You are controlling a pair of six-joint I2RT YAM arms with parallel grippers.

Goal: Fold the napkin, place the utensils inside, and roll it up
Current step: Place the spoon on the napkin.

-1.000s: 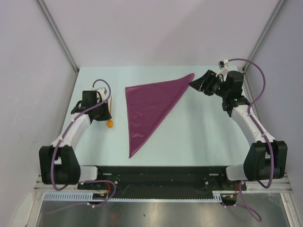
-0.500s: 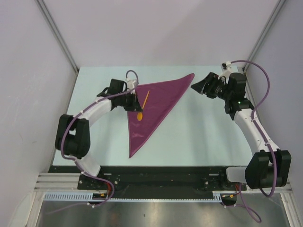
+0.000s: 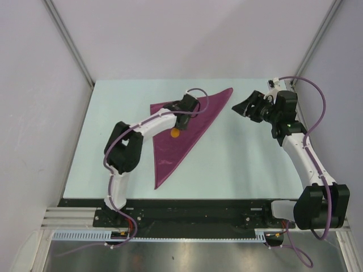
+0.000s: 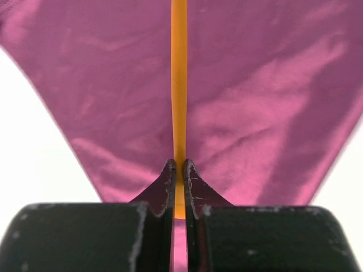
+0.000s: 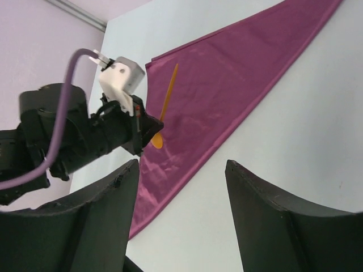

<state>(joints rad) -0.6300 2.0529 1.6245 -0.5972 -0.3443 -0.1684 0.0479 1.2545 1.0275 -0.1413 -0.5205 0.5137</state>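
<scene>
**Orange spoon [image 3: 175, 134] being held over the plum napkin [image 3: 173, 153] by the left gripper [image 3: 178, 124]**

From above, the napkin is being shown lying flat as a triangle on the table [image 3: 113, 124], just left of centre. The spoon's round bowl is being carried over the cloth's upper part, and the right gripper [image 3: 238, 107] is being held wide open with nothing in it, just off the cloth's far right corner. In the left wrist view, the spoon [image 4: 179, 85] is being pinched by its thin handle between the left gripper's [image 4: 178, 167] nearly closed fingertips [image 4: 167, 181], pointing straight away over the napkin [image 4: 255, 113]; whether it is touching the cloth cannot be told. In the right wrist view, the right gripper [image 5: 181, 167] is being shown spread and empty above the table [image 5: 295, 130], with the left gripper [image 5: 148, 129], spoon [image 5: 168, 93] and napkin [image 5: 227, 85] beyond it.
</scene>
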